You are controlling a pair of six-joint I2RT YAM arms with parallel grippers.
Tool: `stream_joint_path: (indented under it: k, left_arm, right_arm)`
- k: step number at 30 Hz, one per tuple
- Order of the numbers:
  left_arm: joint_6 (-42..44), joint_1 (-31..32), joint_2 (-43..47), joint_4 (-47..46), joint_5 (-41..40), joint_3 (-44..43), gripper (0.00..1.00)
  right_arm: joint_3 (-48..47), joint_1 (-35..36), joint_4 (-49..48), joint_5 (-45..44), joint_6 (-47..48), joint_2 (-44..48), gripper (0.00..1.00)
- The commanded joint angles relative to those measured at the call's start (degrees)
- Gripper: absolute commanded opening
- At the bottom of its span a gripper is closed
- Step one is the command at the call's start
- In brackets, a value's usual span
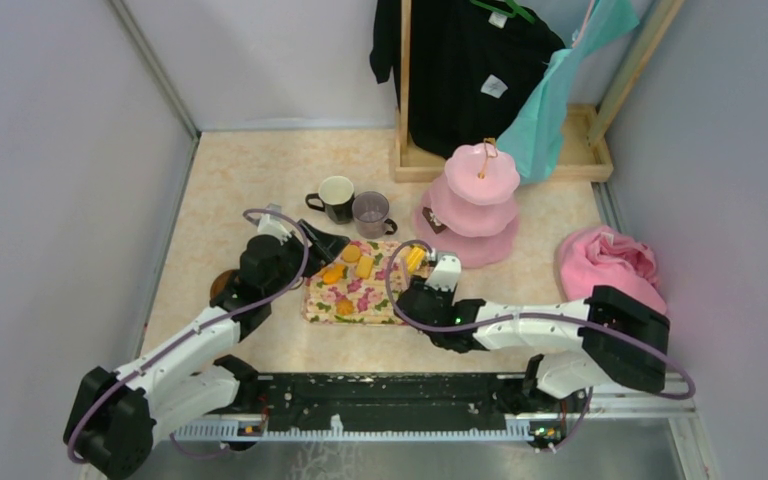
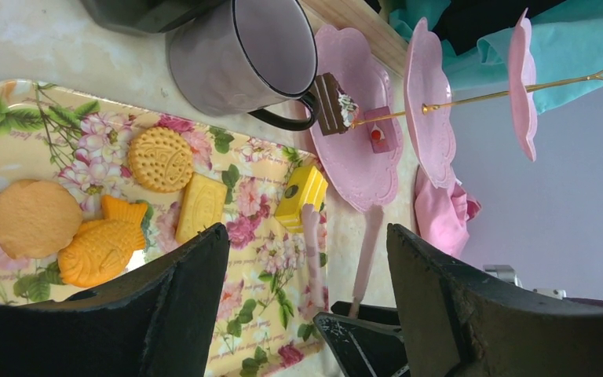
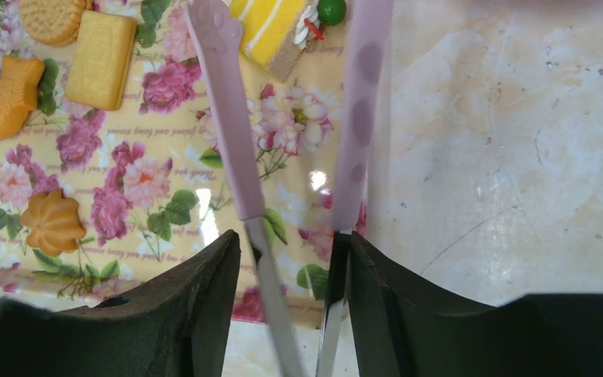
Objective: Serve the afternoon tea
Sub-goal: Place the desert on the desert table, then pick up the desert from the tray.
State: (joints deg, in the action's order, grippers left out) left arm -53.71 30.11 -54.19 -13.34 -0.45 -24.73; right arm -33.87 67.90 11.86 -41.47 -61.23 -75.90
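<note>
Here, on marbled beige tabletop (image 1: 250,180) between grey walls (image 1: 50,150), left gripper (image 2: 306,236) gapes; right gripper (image 3: 290,243) clamps pink tongs (image 3: 232,126).

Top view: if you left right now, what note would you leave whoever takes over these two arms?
Left gripper: open, empty, over the flower-patterned tray.
Right gripper: shut on pink tongs, tips at the yellow cake slice on the tray's edge.
Done: brown cake slice and pink cake on the bottom tier of the pink three-tier stand.
Left: that slice, round biscuit, fish-shaped snack to move; black mug and smoky mug behind the tray, brown coaster apart beside the left arm.
</note>
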Motion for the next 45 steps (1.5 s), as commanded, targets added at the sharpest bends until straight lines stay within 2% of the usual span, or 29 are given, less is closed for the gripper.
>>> stream_joint_path:
  k: [1,18,33,37,45]
  left_arm:
    - [0.89,-0.40,1.15,-2.30,0.71,0.56,0.79]
    - [0.63,-0.88,1.84,-2.74,1.32,1.80,0.79]
    - [0.39,-1.63,2.25,-3.00,1.85,2.67,0.80]
    - [0.23,-1.81,2.17,-3.18,2.11,2.88,0.79]
    - [0.14,-1.83,2.34,-3.18,2.20,2.72,0.80]
  right_arm:
    - [-3.94,0.61,-2.02,0.51,-1.46,-1.85,0.52]
    - [-5.84,0.57,-3.77,1.05,-1.01,-7.32,0.52]
    - [-10.13,0.62,-0.06,-2.13,-1.90,-13.90,0.53]
    - [-9.42,0.57,0.33,-2.80,-2.39,-14.04,0.46]
    - [-7.57,0.58,1.05,-2.12,-0.67,-10.69,0.23]
